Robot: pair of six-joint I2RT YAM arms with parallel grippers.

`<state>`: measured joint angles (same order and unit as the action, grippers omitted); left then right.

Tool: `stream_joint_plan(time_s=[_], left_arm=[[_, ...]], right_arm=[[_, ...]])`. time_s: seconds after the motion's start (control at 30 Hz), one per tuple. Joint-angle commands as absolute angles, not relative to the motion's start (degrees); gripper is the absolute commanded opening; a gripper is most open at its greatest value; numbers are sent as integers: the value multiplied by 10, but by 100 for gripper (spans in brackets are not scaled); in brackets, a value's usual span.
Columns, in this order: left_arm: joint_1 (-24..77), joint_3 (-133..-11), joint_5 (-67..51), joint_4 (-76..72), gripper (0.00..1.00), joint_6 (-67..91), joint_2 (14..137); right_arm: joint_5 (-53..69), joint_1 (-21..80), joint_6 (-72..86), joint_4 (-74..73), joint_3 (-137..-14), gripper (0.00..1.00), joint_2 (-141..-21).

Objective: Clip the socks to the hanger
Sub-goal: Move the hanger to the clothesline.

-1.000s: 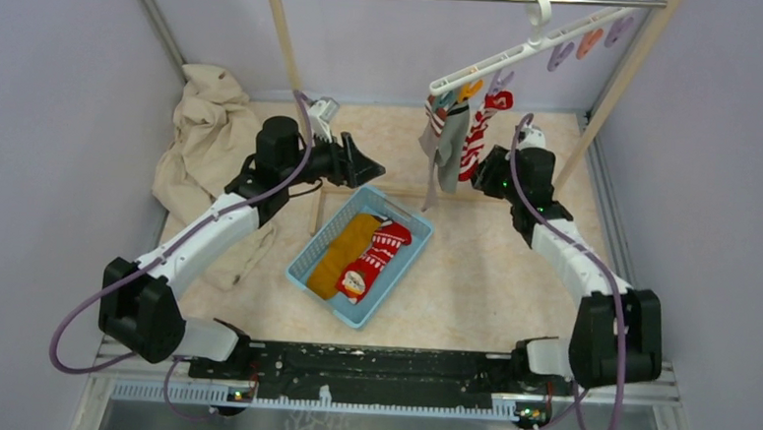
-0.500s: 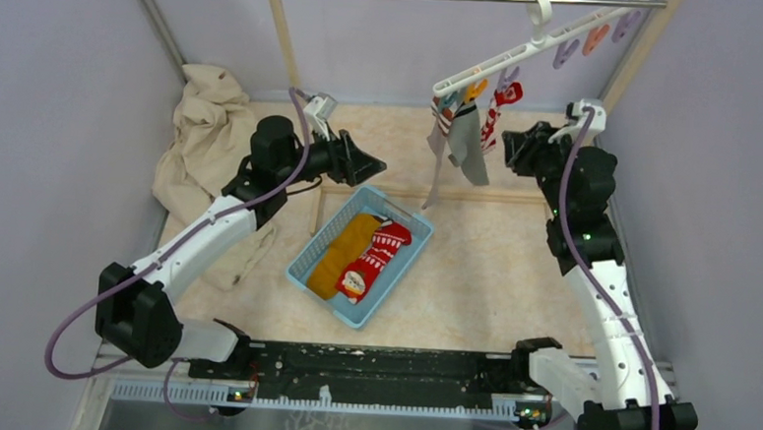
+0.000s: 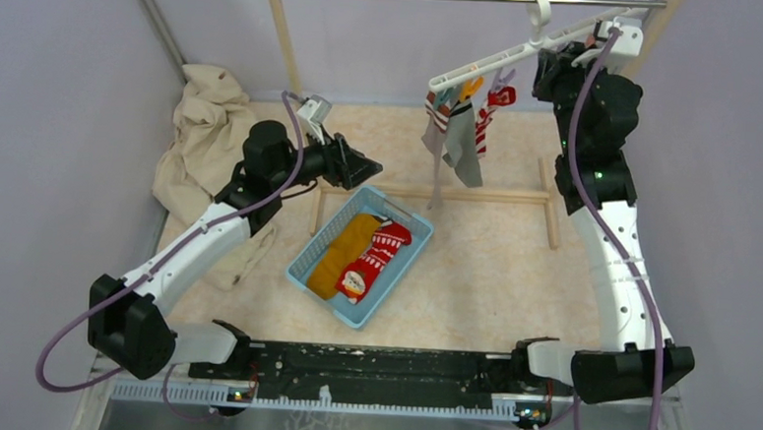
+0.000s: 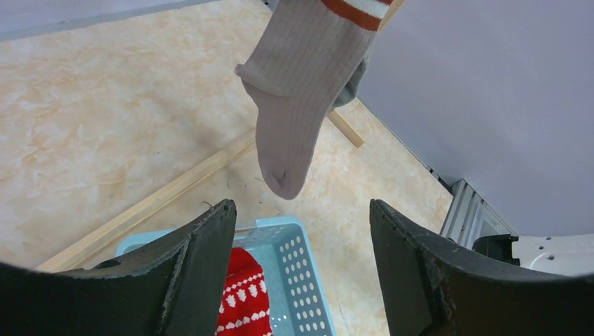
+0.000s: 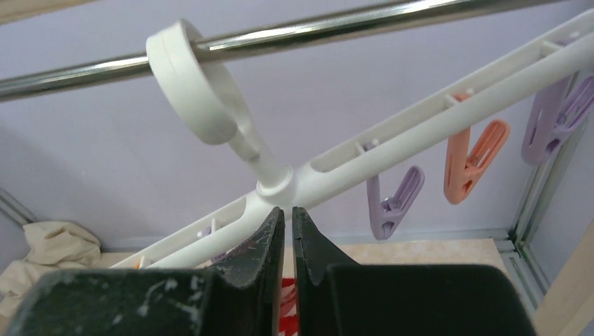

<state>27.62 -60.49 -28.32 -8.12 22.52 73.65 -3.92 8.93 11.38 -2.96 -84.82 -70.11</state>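
The mustard-yellow sock (image 3: 341,252) and the red sock with white patterned bands (image 3: 381,249) lie side by side in a blue basket (image 3: 397,273). The white hanger (image 3: 509,54) hangs tilted by its hook from the metal rail; its bar also shows in the right wrist view (image 5: 420,136). My right gripper (image 3: 555,64) is raised to the hanger. Its tips (image 5: 287,210) are shut and empty just under the bar's centre hub. My left gripper (image 3: 365,167) is open and empty above the basket's far corner. In the left wrist view the gripper (image 4: 301,217) frames the red sock (image 4: 242,301).
A grey sock (image 3: 460,145) and a red-and-white striped sock (image 3: 481,122) hang from the hanger's low left end. Free purple (image 5: 392,199) and orange (image 5: 473,157) pegs hang right of the hub. The wooden rack frame (image 3: 286,43) stands across the back, and a beige cloth (image 3: 209,137) lies at the back left.
My right arm has risen from beside the hanging socks up to the hanger's centre. The hanger and its socks have swung slightly. My left arm has shifted only a little.
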Motion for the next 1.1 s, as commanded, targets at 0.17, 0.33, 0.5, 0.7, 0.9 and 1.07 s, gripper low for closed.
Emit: stream_joint_plan(time_s=[0.17,0.33,0.5,0.7,0.9,1.07], left_arm=[[280,-599,-270,-83,76,207,721],[283,-593,-254,-78,76,198,720],[287,-593,-238,-70,76,188,719],[290,-595,-229,-65,76,181,725],[294,-596,-230,-63,76,180,726],[300,-598,-228,-57,75,175,725]], right_arm=[[-82,90,42,-4,-948,15,-727],[-39,90,49,20,-976,17,-754],[-20,90,59,21,-1008,18,-792],[53,92,102,30,-1015,20,-811],[77,122,116,45,-998,20,-803],[83,145,118,49,-997,20,-805]])
